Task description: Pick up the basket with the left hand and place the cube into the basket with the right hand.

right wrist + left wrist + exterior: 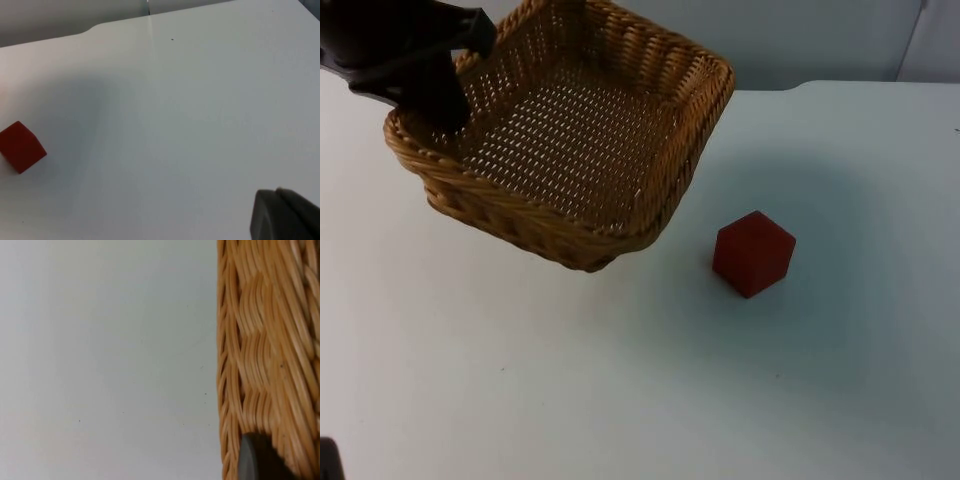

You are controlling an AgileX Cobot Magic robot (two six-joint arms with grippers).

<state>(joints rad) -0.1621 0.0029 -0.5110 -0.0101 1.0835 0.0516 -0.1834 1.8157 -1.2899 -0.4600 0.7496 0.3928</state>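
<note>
**A:** Basket (570,140) first: your left gripper (445,85) has it by the rim at the corner farthest from the cube (753,253), fingers clamped on the wicker wall. The basket looks tilted, the gripped side higher, and a shadow lies under its edge nearest the cube, so I judge it lifted or nearly so. From the left wrist, the woven wall (270,355) runs right alongside the black fingertip (257,460), with bare white table (100,365) beside it.

**B:** So the first step is done?

**A:** I'd call it done or finishing. The pick of the cube is what's in hand now. The red cube sits on the table (620,400) just beside the basket's near corner, apart from it, not touching. Nothing is inside the basket.

**B:** And the right gripper?

**A:** From the right wrist you see the cube (21,146) well off from the black fingertip (282,215), with open table between. Those fingers are closed, and they have hold of nothing.

**B:** What does the next move call for?

**A:** You'll want to bring the right gripper across to the cube and come down over it with the fingers spread wide enough for it. The cube stands turned corner-on to the basket, so line the fingers up on two flat faces rather than on edges, or it may twist out. Keep the left arm steady with the basket so its open mouth stays reachable from the cube's side.
</note>
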